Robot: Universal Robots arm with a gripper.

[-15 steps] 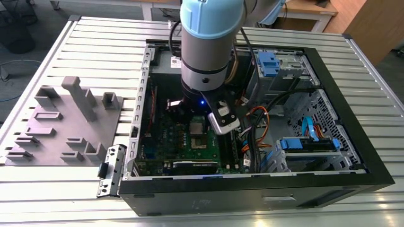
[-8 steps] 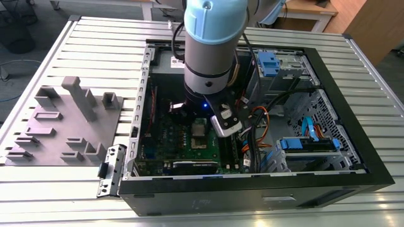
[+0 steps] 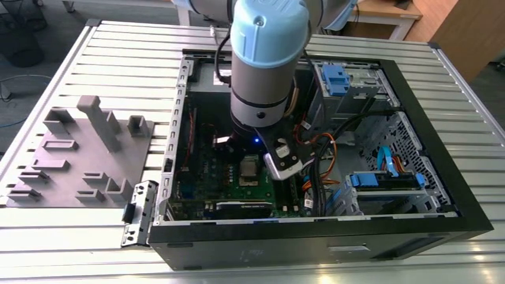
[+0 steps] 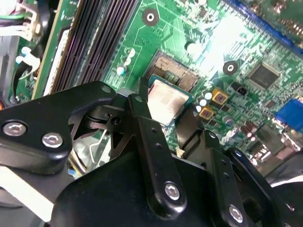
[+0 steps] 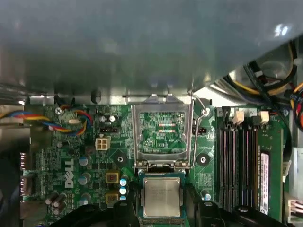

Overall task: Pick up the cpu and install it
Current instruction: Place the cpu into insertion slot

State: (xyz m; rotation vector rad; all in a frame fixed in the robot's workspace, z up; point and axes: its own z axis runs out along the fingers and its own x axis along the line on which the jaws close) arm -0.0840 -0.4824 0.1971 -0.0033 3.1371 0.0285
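Observation:
The cpu [image 4: 165, 100] is a small square chip with a dull silver top. It sits between the two black fingers [image 4: 140, 113] of my gripper [image 4: 165, 112], which is shut on it. The chip hangs tilted, just over the socket [image 4: 174, 71], whose contact field shows past the chip's far edge. In the first wrist view the cpu [image 5: 162, 196] lies right below the raised shiny load frame [image 5: 162, 135], with my gripper [image 5: 162, 213] around it. In the exterior view the arm [image 3: 264, 71] reaches down into the open computer case, and the cpu [image 3: 250, 170] shows over the green motherboard [image 3: 207, 171].
Dark memory slots [image 5: 236, 161] run beside the socket. Orange and black cables [image 3: 332, 154] and blue drive brackets [image 3: 335, 77] crowd the case on the exterior view's right. Grey plastic blocks [image 3: 79, 148] and a metal bracket [image 3: 136, 213] lie outside the case on the left.

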